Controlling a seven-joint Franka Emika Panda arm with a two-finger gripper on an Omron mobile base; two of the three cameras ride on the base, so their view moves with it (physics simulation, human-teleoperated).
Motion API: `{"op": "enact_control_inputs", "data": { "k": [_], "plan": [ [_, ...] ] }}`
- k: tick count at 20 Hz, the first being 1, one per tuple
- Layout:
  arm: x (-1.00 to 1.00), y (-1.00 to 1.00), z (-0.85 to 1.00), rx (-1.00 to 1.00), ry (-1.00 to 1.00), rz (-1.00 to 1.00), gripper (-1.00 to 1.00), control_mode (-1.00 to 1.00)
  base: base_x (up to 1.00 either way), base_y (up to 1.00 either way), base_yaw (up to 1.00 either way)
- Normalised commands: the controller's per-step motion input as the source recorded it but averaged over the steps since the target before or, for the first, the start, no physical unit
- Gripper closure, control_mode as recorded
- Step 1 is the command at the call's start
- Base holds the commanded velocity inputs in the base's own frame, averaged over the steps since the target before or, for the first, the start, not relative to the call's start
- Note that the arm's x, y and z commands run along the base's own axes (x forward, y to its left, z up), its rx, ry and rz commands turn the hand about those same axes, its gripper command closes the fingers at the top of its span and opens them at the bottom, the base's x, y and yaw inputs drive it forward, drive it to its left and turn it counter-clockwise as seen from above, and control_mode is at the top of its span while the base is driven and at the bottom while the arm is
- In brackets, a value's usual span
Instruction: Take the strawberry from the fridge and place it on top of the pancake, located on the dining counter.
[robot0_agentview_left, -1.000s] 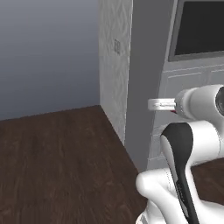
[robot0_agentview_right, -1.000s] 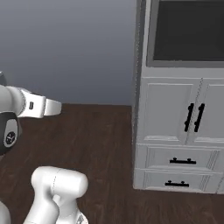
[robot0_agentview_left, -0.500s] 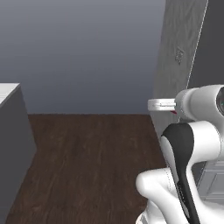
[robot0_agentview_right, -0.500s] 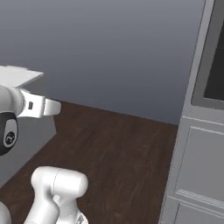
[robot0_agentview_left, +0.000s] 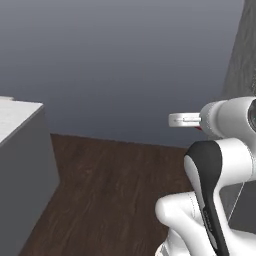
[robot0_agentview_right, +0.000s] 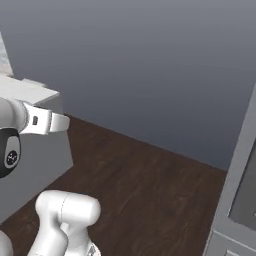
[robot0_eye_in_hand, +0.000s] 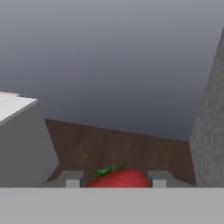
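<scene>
— Where the hand view looks forward, what does the gripper (robot0_eye_in_hand: 116, 179) carry?
— Strawberry (robot0_eye_in_hand: 119, 178), red with green leaves, clamped between the two finger tips.
— And the surroundings?
— Dining counter (robot0_eye_in_hand: 12, 106), white top, corner and edge at left; grey textured wall (robot0_eye_in_hand: 211, 127) at right; bare dark wood floor (robot0_eye_in_hand: 118, 146) lies open between them.

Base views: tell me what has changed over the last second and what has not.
The whole picture has swept sideways, so the base has turned. The panelled cabinets have slid off to the right, and the corner of the dining counter has come in at the left. The arm keeps the same pose in both views. The gripper stays shut on the strawberry, which sits between the jaws.
</scene>
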Motion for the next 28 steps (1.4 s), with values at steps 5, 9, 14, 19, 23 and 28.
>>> {"op": "enact_control_inputs", "data": {
  "k": [5,9,14,19,23,28],
  "plan": [
    [0.0,0.0,0.0,0.0,0.0,0.0,1.0,1.0,1.0,-0.05,0.29],
    [0.0,0.0,0.0,0.0,0.0,0.0,1.0,1.0,1.0,0.0,0.28],
    [0.0,0.0,0.0,0.0,0.0,0.0,1.0,1.0,1.0,0.0,0.28],
    [0.0,0.0,0.0,0.0,0.0,0.0,1.0,1.0,1.0,0.0,0.27],
    [0.0,0.0,0.0,0.0,0.0,0.0,1.0,1.0,1.0,0.0,0.27],
    [0.0,0.0,0.0,0.0,0.0,0.0,1.0,1.0,1.0,0.0,0.3]
  ]
}}
